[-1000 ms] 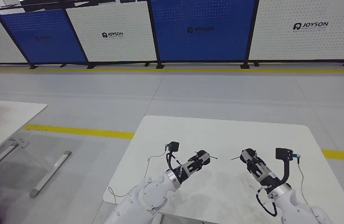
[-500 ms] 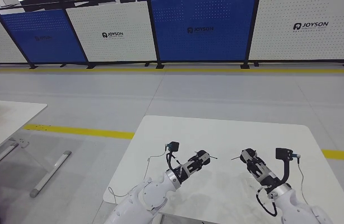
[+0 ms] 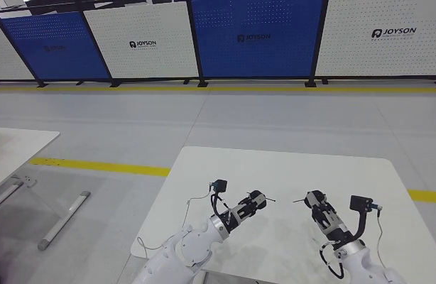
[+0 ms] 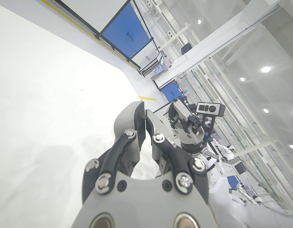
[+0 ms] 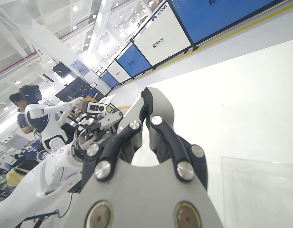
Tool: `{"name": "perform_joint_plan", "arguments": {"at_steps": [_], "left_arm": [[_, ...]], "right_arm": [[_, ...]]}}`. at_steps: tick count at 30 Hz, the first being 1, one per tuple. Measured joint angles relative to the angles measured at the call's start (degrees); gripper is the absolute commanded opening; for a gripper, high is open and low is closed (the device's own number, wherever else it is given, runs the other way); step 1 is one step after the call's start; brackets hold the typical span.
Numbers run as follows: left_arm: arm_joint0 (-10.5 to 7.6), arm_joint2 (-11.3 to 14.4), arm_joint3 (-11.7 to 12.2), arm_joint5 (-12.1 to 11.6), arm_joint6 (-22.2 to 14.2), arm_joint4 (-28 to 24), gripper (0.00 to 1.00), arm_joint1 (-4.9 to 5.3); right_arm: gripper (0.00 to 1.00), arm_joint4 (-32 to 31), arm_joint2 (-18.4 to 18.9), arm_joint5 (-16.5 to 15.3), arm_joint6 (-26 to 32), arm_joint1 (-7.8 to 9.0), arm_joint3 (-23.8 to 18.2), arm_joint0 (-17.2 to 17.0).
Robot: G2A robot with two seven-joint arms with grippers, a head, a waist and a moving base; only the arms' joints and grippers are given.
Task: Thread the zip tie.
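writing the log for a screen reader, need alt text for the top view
Above a white table, the left gripper and right gripper face each other, each shut on a dark zip tie end; the ends point at one another with a gap between. Blue and white panels stand behind.

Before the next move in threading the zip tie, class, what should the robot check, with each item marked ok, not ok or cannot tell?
1. Left pincer shut on a thin black strip: ok.
2. Right pincer shut on a second thin black strip: ok.
3. The two strip ends point toward each other above the table: ok.
4. Ends meeting: not ok, a gap lies between them in the top view.
5. Which end is the head and which the tail, or whether both belong to one zip tie: cannot tell.
6. Ends at the same height: cannot tell.
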Motion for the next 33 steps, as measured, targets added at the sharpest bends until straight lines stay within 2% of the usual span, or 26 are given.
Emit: {"name": "perform_joint_plan", "arguments": {"at_steps": [26,30,33], "left_arm": [[-0.08,0.0,0.0,0.1,0.1,0.2,0.0,0.01],[-0.12,0.3,-0.4,0.0,0.7,5.0,0.0,0.15],[-0.08,0.1,-1.5,0.0,-0.3,2.3,0.0,0.24]], "right_arm": [[0.0,-0.3,0.0,0.0,-0.7,-0.14,0.0,-0.2],[0.0,-2.0,-0.2,-1.2,-3.6,-0.45,0.0,-0.9],[0.0,-3.1,0.0,-3.9,-6.4,-0.58,0.2,-2.0]]}}
